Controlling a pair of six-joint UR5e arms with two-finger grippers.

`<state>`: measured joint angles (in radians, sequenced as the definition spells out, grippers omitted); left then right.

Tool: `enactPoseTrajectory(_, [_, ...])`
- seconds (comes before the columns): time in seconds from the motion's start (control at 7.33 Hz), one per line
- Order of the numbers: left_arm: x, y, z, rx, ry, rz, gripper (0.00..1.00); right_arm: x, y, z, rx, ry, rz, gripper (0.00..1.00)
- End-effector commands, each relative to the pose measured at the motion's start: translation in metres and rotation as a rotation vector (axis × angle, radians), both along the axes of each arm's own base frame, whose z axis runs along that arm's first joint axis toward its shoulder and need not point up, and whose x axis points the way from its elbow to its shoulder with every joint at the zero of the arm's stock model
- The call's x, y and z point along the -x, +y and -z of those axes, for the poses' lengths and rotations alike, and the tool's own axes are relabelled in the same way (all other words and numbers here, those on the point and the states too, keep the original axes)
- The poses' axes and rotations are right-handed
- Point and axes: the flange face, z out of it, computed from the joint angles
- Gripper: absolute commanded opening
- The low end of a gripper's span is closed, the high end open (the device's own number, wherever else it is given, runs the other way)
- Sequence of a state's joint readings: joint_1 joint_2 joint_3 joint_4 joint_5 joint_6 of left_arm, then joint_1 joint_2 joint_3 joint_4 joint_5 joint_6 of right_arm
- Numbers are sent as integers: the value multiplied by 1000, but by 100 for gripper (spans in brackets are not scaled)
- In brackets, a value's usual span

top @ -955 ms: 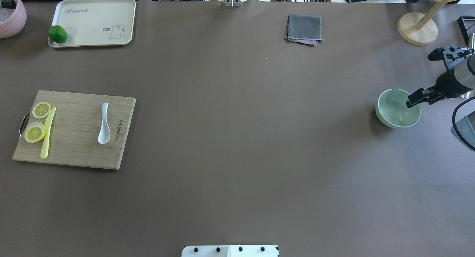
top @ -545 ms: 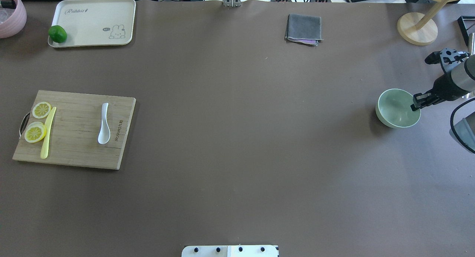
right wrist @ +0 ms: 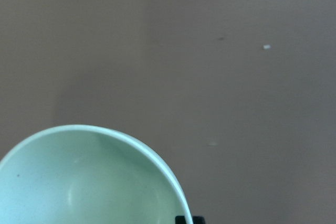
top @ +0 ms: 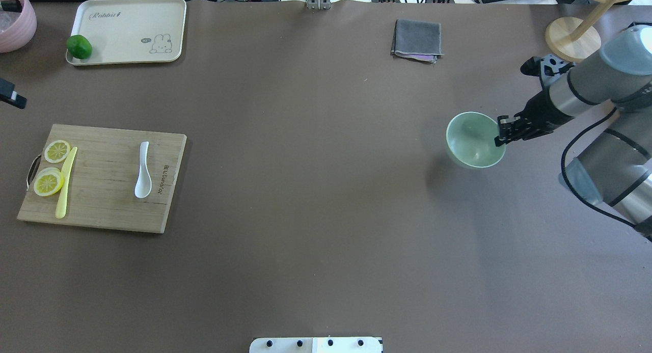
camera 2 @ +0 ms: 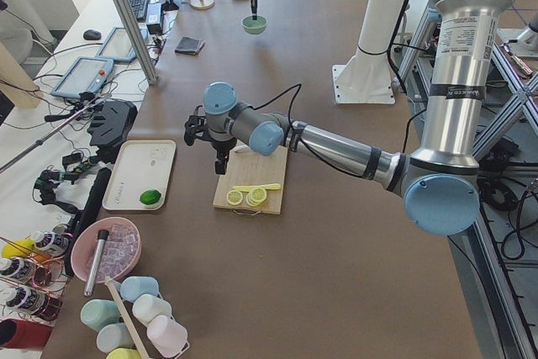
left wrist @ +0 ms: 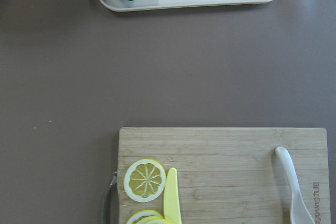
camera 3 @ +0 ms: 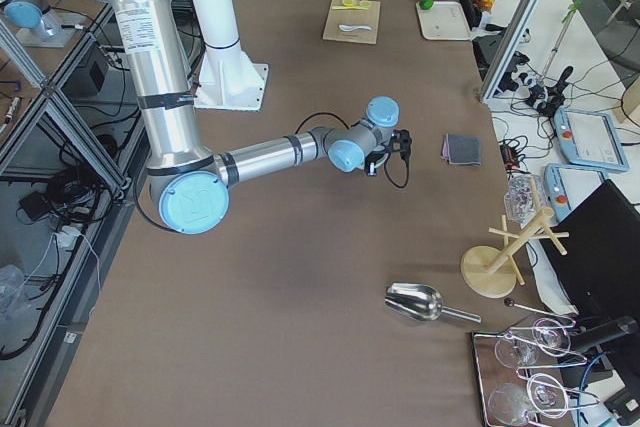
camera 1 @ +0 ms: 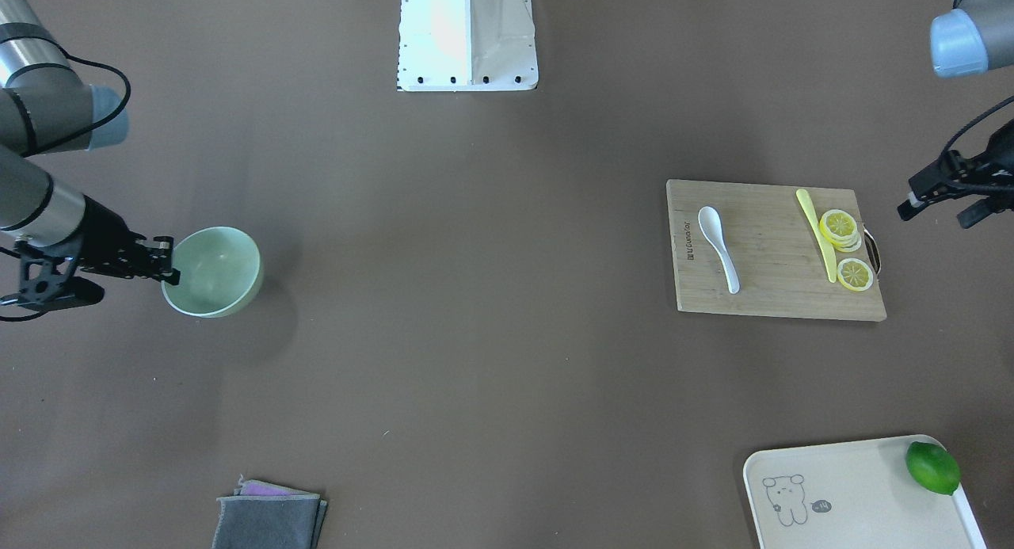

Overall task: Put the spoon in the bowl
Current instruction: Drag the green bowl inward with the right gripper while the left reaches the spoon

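**A:** From the front, what is the right claw doing?

**B:** It is clamping the near rim of the bowl. The spoon is lying on the cutting board, well apart from the bowl.

**A:** And the left claw?

**B:** It is hovering beside the board's lemon slices. It is released.

**A:** Overhead?

**B:** The spoon's scoop is pointing toward the robot.

**A:** The wrist cameras?

**B:** The left one is looking down on the board and spoon. The right one is showing part of the bowl over the tabletop.
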<state>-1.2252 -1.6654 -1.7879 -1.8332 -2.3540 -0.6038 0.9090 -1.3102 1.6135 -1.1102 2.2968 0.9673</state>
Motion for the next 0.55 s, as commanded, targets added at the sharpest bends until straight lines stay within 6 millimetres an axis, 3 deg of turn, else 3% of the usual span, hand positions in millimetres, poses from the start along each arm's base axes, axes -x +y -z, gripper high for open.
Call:
enactPoseTrajectory(0.0, [-97, 5, 29, 59, -18, 19, 97, 119, 46, 101, 85, -57, -64, 0])
enactPoseTrajectory(0.27, [-167, 10, 50, 112, -27, 36, 94, 181, 84, 153, 126, -94, -96, 0])
enactPoseTrajectory(0.41, [-189, 21, 48, 117, -47, 36, 92, 204, 99, 168, 133, -80, -111, 0])
